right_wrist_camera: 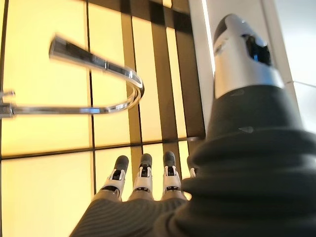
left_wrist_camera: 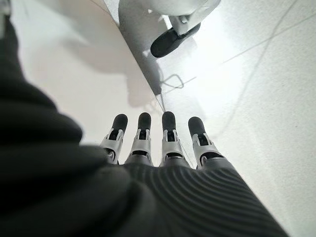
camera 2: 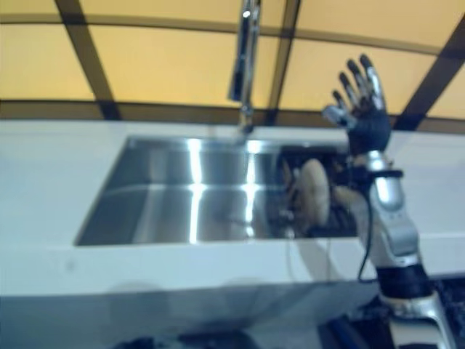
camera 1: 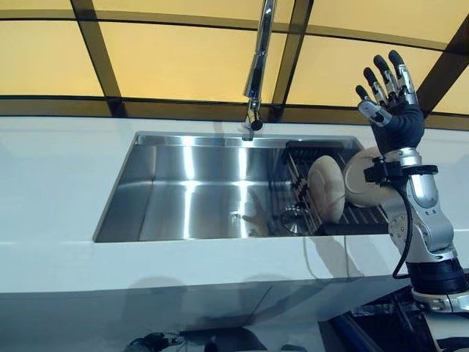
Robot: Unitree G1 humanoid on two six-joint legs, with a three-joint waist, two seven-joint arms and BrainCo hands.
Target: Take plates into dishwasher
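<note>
Two cream plates stand on edge in a dark rack (camera 1: 333,220) at the right end of the steel sink (camera 1: 190,191): one (camera 1: 326,189) toward the middle, the other (camera 1: 360,178) partly behind my right forearm. My right hand (camera 1: 392,110) is raised above the rack with its fingers straight and spread, holding nothing; its wrist view looks past the fingers (right_wrist_camera: 143,180) at the window and tap. My left hand (left_wrist_camera: 158,148) appears in its own wrist view and barely at the bottom edge of both eye views, hanging low over a pale floor with straight fingers and nothing in it.
A tall chrome tap (camera 1: 258,66) rises behind the sink's middle, in front of a yellow window with dark bars. White counter (camera 1: 58,169) surrounds the sink. A dark rack-like frame (camera 1: 381,323) shows low on the right, below the counter's front.
</note>
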